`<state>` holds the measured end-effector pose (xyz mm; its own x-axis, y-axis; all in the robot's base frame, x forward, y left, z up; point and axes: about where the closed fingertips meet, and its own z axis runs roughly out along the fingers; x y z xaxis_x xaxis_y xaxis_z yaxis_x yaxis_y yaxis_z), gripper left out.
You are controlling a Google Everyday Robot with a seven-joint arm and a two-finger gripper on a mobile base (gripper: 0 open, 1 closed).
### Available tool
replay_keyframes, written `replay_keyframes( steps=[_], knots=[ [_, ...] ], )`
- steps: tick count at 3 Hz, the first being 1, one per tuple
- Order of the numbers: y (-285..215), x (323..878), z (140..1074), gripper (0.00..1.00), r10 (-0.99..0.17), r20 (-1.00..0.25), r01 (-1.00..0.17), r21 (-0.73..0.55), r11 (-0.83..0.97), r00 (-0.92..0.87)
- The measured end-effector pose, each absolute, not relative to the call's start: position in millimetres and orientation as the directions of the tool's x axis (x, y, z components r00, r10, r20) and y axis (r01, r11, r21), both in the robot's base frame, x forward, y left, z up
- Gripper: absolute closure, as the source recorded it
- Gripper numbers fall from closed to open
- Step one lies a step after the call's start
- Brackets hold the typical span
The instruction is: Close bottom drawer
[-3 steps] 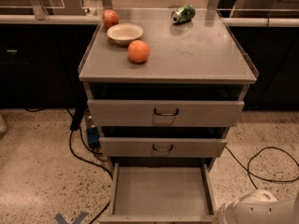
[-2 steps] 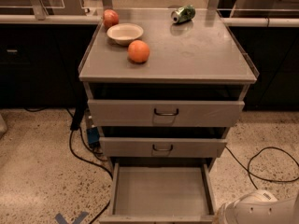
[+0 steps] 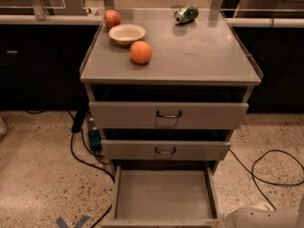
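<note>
Though the green can lies on its side at the far right of the tabletop, no brand or lettering on it can be read. The only mark is a blue taped cross on the speckled floor, lower left.

Count on the tabletop: one can, one pale bowl, two round fruits. The reddish fruit is just behind the bowl and the orange one just in front.

Three grey drawers, each with some opening showing. The top drawer and middle drawer are out a little, each with one dark loop handle. The bottom drawer is pulled far out toward me, its plain tray bare.

One black cable loops on the floor at right.

A white rounded robot part shows at the lower right corner, beside the bottom drawer's front. The gripper is out of sight past that edge, so I cannot tell how its jaws stand.
</note>
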<state>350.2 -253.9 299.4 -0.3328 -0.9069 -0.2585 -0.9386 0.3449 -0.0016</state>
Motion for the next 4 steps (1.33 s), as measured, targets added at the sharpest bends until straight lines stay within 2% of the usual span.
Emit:
replay_keyframes(
  steps=[1,3,4],
  knots=[
    [-243.5,362.9,269.3,1.00,-0.916,-0.282,-0.956,0.013,0.294,-0.286],
    [-245.9,357.2,254.4,1.00,-0.911,-0.288,-0.953,0.014,0.303,-0.294],
    [-243.9,353.4,206.4,1.00,-0.914,-0.287,-0.956,0.013,0.294,-0.286]
  ],
)
